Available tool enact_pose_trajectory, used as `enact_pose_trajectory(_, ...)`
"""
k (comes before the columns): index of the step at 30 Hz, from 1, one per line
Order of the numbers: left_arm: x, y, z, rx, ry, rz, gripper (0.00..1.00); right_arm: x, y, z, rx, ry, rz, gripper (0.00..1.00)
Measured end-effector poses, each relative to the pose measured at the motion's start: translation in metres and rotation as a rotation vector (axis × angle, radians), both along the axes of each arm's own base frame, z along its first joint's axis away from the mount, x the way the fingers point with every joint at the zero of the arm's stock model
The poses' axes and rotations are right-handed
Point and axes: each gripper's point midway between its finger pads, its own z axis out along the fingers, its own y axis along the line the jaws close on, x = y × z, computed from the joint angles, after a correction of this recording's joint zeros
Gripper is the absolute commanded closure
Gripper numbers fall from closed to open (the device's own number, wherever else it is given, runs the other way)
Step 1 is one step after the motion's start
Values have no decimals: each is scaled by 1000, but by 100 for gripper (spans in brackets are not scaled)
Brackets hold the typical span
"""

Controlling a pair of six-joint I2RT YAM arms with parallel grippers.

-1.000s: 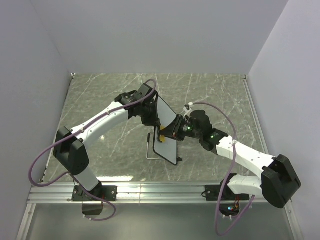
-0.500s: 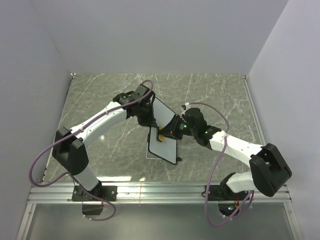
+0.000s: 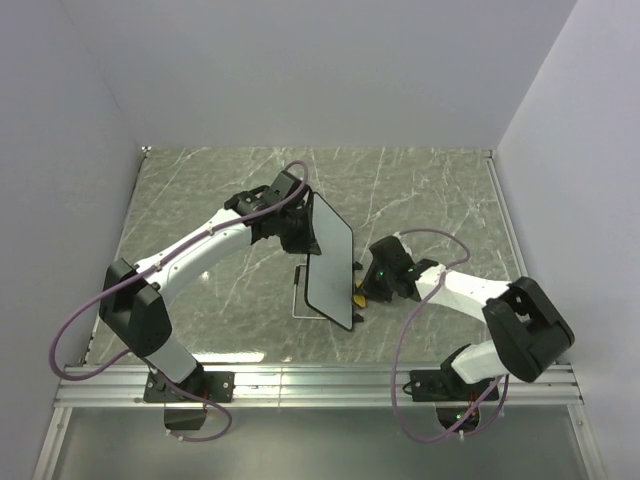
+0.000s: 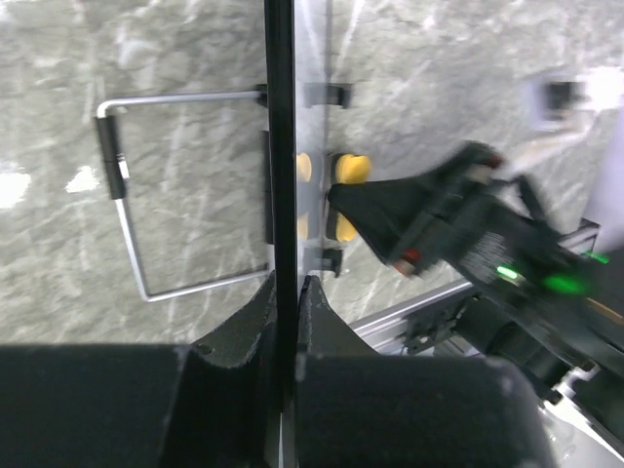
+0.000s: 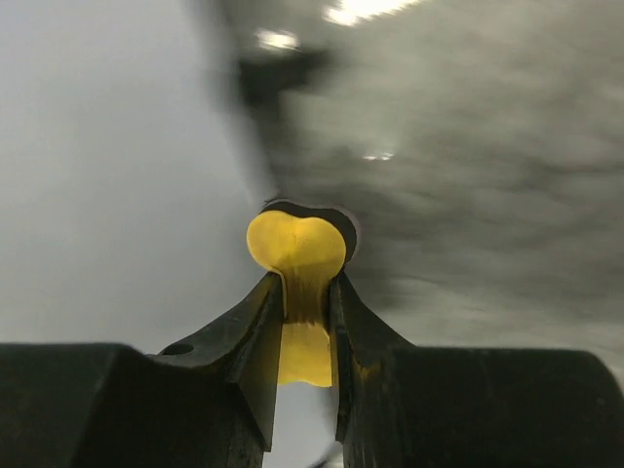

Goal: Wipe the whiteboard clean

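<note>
Well, we start with the whiteboard (image 3: 330, 262): it stands tilted on edge near the middle of the marble table (image 3: 200, 200). Its right edge is down by the black feet and its left edge is raised over a bent wire stand (image 3: 297, 290). Its face looks blank to us from overhead; any faint marks are too small to tell.

We hold it by its raised left edge with our left gripper (image 3: 297, 222), jaws pressed tight on the thin black frame. From the left wrist the board shows edge-on between them.

Low on the right, our right gripper (image 3: 362, 291) pinches the waist of a yellow bone-shaped eraser (image 5: 295, 249), and the rounded head sticks out past the jaws. That head sits at the board's right edge. We cannot tell whether it touches the face, since the wrist view is blurred.

We judge this to be the wiping step. Next we need to lay the eraser head flat on the face and sweep across it, while our left grip braces the board against the push.
</note>
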Motion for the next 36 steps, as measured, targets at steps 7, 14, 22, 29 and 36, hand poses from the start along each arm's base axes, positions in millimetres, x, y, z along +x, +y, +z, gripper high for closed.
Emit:
enact_pose_trajectory(7,-5,-10,5,-16,-18,-17,100,-16,-11,-17,-76,68,39,100)
enact_pose_trajectory(14,-5,-10,4,-16,-14,-20,100,-31,-10,6,-87,102,80,100)
enact_pose_trajectory(22,-5,-11,2,-14,-11,-20,100,-18,25,99,43,-16,151,100)
enact_pose_trajectory(29,-5,-11,2,-15,-11,-20,100,-19,29,105,57,-8,165,100)
enact_pose_trajectory(36,-5,-11,1,-15,-11,-21,100,-32,35,94,68,30,197,100)
